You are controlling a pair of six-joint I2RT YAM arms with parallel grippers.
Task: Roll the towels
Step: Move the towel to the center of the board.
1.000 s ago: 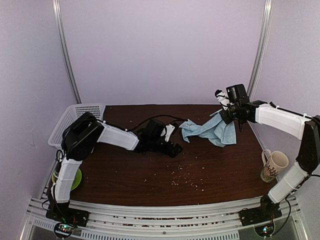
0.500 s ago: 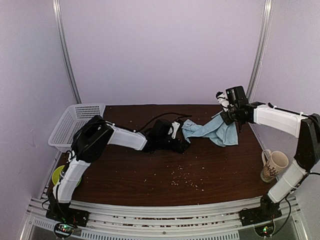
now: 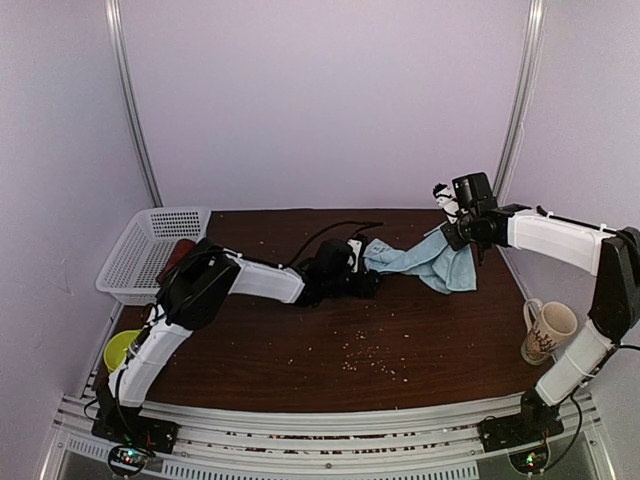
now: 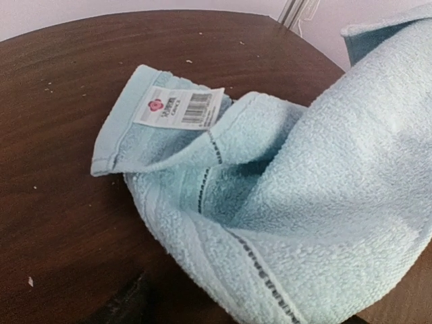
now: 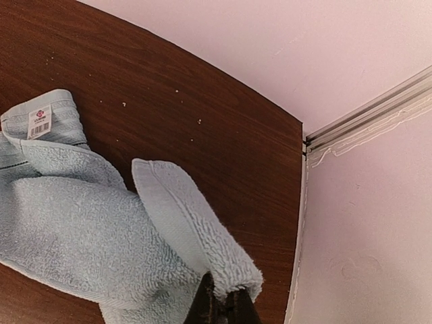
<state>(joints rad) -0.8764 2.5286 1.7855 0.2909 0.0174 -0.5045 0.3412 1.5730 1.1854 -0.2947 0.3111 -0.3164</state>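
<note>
Forearm (image 3: 560, 240) stretched leftward, right tool (image 5: 219, 304) pinches light-blue towel (image 3: 430, 262) by raised corner.

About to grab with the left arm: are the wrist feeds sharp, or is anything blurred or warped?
Left wrist: light-blue towel and its tag sharp, table edge bowed by the lens. Right wrist: towel pile crisp, right gripper dark and soft. Top: even light.

The dark brown wooden surface (image 3: 300, 340) bears scattered pale crumbs (image 3: 362, 353) and the labelled end of a crumpled light-blue cloth towel (image 3: 412, 260).
</note>
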